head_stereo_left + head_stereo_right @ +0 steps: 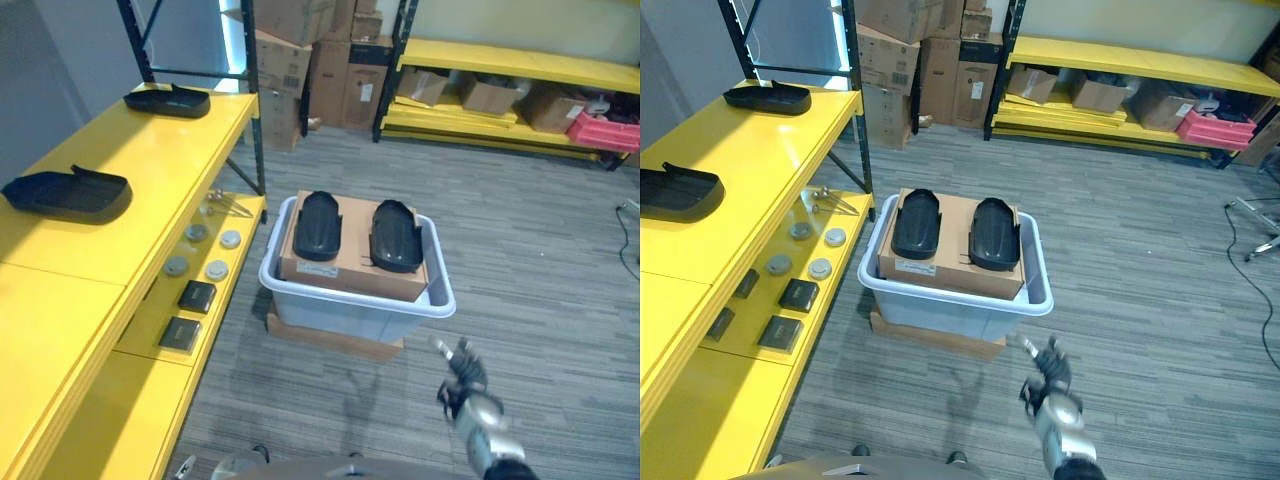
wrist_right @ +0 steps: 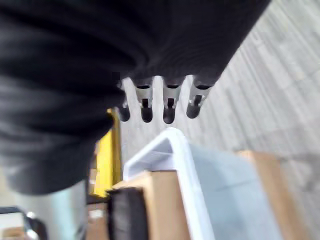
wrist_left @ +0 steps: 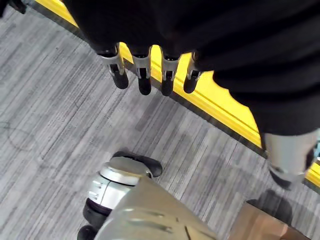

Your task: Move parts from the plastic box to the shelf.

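The yellow shelf [image 1: 120, 190] already carries two black parts [image 1: 68, 193] on its top board, probably because it is the place where the parts must go. The plastic box [image 1: 352, 305] stands on a cardboard box just beside it, with a cardboard carton [image 1: 352, 268] inside that lifts the two remaining parts [image 1: 318, 226] above the rim, so I judge they are easy to reach. The right hand [image 1: 462, 380] hovers in front of the box with relaxed fingers and holds nothing, and the left hand [image 3: 145, 70] hangs empty near the shelf edge, fingers straight.
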{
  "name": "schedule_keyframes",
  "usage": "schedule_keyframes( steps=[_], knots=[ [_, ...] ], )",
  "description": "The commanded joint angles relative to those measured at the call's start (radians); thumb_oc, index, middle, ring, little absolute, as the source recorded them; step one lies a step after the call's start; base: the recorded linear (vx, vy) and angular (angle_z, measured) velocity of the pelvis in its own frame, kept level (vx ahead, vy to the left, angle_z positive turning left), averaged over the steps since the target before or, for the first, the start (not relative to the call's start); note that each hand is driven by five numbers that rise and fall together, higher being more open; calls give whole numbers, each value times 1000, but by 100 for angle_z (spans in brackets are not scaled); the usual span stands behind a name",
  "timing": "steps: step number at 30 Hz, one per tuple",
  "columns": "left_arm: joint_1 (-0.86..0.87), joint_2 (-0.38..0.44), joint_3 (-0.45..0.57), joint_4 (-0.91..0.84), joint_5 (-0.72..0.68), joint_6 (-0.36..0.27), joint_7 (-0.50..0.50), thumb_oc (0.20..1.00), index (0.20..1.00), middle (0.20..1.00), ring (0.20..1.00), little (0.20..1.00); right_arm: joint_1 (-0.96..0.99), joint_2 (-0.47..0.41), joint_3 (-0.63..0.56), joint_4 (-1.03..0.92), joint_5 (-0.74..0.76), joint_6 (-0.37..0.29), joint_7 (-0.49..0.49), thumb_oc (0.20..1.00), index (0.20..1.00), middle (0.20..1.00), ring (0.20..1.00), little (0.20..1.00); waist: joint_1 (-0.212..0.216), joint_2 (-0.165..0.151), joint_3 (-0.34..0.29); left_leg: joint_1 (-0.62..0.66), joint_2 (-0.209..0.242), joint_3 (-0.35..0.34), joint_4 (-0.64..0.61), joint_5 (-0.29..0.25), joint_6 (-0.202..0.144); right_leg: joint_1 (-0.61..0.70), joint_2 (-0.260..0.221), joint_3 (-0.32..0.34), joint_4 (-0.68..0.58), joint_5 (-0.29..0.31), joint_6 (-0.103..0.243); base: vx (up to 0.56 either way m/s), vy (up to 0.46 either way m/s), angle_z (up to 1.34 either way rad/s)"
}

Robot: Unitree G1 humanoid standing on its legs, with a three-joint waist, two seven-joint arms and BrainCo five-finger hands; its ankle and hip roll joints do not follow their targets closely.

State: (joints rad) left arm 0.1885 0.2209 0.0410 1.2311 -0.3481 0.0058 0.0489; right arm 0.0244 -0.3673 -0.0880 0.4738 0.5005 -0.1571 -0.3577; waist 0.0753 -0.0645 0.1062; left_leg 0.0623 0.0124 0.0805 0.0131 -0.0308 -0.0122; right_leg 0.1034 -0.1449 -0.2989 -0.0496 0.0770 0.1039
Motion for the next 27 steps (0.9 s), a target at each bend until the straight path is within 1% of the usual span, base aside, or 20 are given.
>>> schedule_keyframes(
  steps=[1,5,6,7,10,11,14,18,19,20,23,24,27],
  knots=[
    [-42,24,-5,33,44,-34,-21,1000,1000,1000,1000,1000,-69,-122,-92,-109,-111,-114,-158,1000,1000,1000,1000,1000,6,54,10,-30,84,24,-33,52,-32,-58,-43,9,57,-25,70,28,-10,3],
    [-44,33,21,21,53,-17,-29,1000,1000,1000,1000,1000,-115,-221,-191,-265,-207,-93,-215,1000,1000,1000,1000,1000,8,64,18,-42,88,25,-27,51,-39,-63,-45,3,64,-36,70,37,-11,0],
    [-42,32,23,19,60,-15,-28,1000,1000,1000,1000,1000,-122,-236,-208,-294,-218,-62,-218,1000,1000,1000,1000,1000,10,66,20,-45,88,23,-23,49,-40,-63,-45,2,65,-39,70,85,-28,-1],
    [-40,31,23,17,67,-14,-26,1000,1000,1000,1000,1000,-131,-250,-217,-303,-234,-45,-219,1000,1000,1000,1000,1000,13,66,21,-47,89,21,-21,49,-41,-62,-46,0,66,-42,69,89,-32,-1],
    [-33,32,7,8,82,-10,-19,1000,1000,1000,1000,1000,-169,-307,-232,-274,-240,14,-190,1000,1000,1000,1000,1000,30,75,31,-64,90,6,-7,52,-47,-65,-50,-11,79,-51,64,76,-22,1],
    [-35,33,0,9,81,-10,-20,1000,1000,1000,1000,1000,-184,-323,-226,-256,-243,22,-180,1000,1000,1000,1000,1000,35,79,36,-73,89,1,0,54,-48,-69,-52,-14,85,-52,62,37,0,2],
    [-52,46,-31,6,64,-13,-43,1000,1000,1000,1000,1000,-261,-368,-185,-176,-229,74,-224,1000,1000,1000,1000,1000,54,95,68,-131,80,-26,42,57,-52,-105,-65,-19,117,-57,57,-12,2,5],
    [-87,64,-66,-11,37,-13,-66,1000,1000,1000,1000,1000,-342,-413,-169,-57,-205,67,-250,1000,1000,1000,1000,1000,64,111,112,-188,71,-45,67,63,-57,-146,-77,-25,140,-59,55,-110,5,11],
    [-103,68,-84,-18,19,-16,-70,1000,1000,1000,1000,1000,-374,-438,-162,-1,-194,52,-261,1000,1000,1000,1000,1000,66,119,134,-214,66,-53,77,66,-59,-169,-82,-25,154,-60,54,-345,30,18],
    [-148,79,-138,-36,-38,-28,-81,1000,1000,1000,1000,1000,-467,-506,-124,163,-159,-14,-266,1000,1000,1000,1000,1000,72,141,201,-296,53,-76,127,74,-62,-240,-96,-21,204,-63,47,-335,24,17],
    [-164,83,-158,-45,-64,-31,-87,1000,1000,1000,1000,1000,-511,-536,-99,222,-142,-34,-254,1000,1000,1000,1000,1000,74,151,228,-334,47,-86,157,74,-63,-279,-103,-18,233,-66,44,-141,4,15],
    [-176,88,-173,-55,-76,-38,-97,1000,1000,1000,1000,1000,-550,-557,-73,257,-124,-44,-250,1000,1000,1000,1000,1000,75,158,255,-372,41,-93,187,73,-61,-323,-109,-13,264,-70,40,-132,1,11],
    [-184,91,-192,-80,-102,-45,-107,1000,1000,1000,1000,1000,-604,-577,-30,280,-113,-35,-245,1000,1000,1000,1000,1000,77,168,297,-423,37,-100,238,64,-61,-384,-115,3,326,-87,33,-86,5,2]
  ],
)
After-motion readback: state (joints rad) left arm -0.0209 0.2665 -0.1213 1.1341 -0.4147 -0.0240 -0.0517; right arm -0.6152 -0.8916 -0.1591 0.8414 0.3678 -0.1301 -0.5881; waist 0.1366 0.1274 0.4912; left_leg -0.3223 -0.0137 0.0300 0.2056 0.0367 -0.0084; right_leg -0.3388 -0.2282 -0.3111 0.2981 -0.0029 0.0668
